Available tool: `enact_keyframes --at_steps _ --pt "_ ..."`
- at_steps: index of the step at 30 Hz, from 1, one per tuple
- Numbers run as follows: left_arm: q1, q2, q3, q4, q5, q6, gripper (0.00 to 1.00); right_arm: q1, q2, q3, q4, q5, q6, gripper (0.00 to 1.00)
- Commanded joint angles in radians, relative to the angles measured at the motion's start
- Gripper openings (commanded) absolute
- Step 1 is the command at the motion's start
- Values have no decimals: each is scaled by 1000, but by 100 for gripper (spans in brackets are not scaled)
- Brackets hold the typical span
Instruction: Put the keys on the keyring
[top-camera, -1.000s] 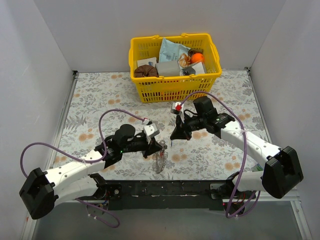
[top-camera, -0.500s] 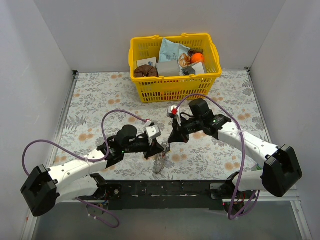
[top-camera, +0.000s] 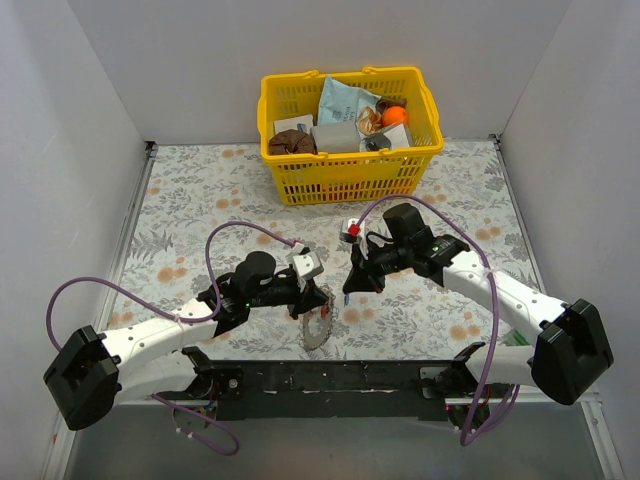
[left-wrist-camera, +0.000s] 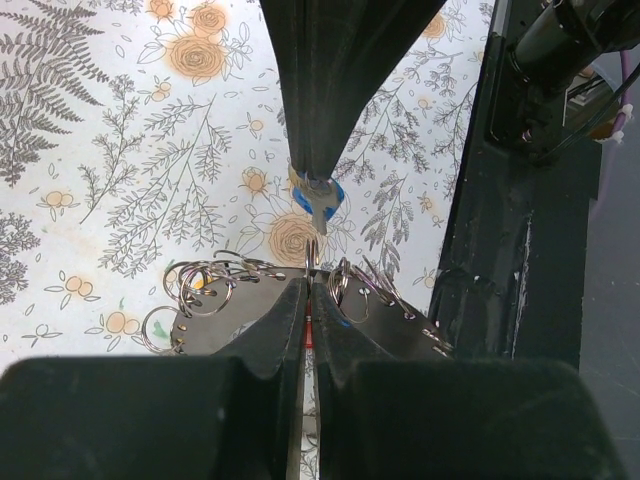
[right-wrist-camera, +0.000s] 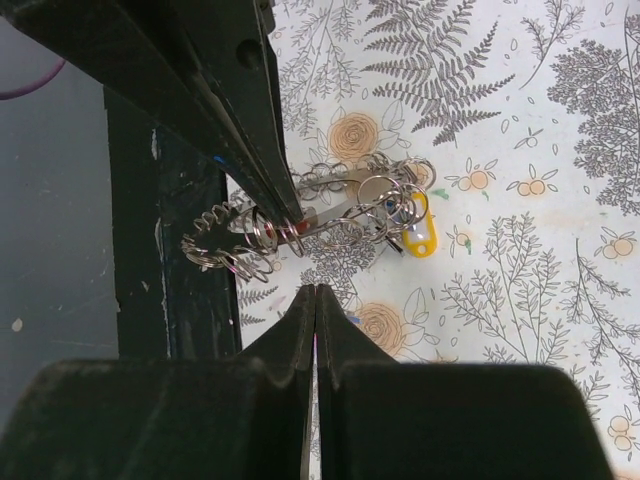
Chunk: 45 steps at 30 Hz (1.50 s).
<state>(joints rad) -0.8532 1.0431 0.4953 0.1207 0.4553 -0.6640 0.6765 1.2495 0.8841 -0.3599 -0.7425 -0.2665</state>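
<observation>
My left gripper (top-camera: 316, 298) is shut on the keyring (top-camera: 318, 328), a flat grey metal band hung with several small split rings, and holds it just above the table's near edge. In the left wrist view the keyring (left-wrist-camera: 225, 310) spreads to both sides of the shut jaws (left-wrist-camera: 308, 282), with a red sliver between them. My right gripper (top-camera: 347, 288) is shut on a blue-headed key (left-wrist-camera: 320, 203), whose tip points at the left gripper's tips. In the right wrist view my right gripper (right-wrist-camera: 316, 290) sits just short of the keyring (right-wrist-camera: 340, 202). A yellow tag (right-wrist-camera: 421, 232) hangs from the ring.
A yellow basket (top-camera: 290, 175) full of packets stands at the back centre. The black front rail (top-camera: 330, 378) of the table runs right under the keyring, and it also shows in the left wrist view (left-wrist-camera: 520, 200). White walls close in both sides.
My right gripper has moved lower with the blue key, drawing back a little from the left gripper's tips. My left gripper has shifted slightly right with the keyring.
</observation>
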Motion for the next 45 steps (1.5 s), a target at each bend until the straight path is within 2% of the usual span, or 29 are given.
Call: enact_keyframes --at_steps 1,12,45 --pt "-4 -8 0 46 -4 20 0 14 -12 -7 32 -58 15 1" --pt "-4 -3 0 46 -6 20 0 70 7 6 79 -35 56 1" --pt "-4 11 12 33 5 7 0 127 47 53 111 77 73 1"
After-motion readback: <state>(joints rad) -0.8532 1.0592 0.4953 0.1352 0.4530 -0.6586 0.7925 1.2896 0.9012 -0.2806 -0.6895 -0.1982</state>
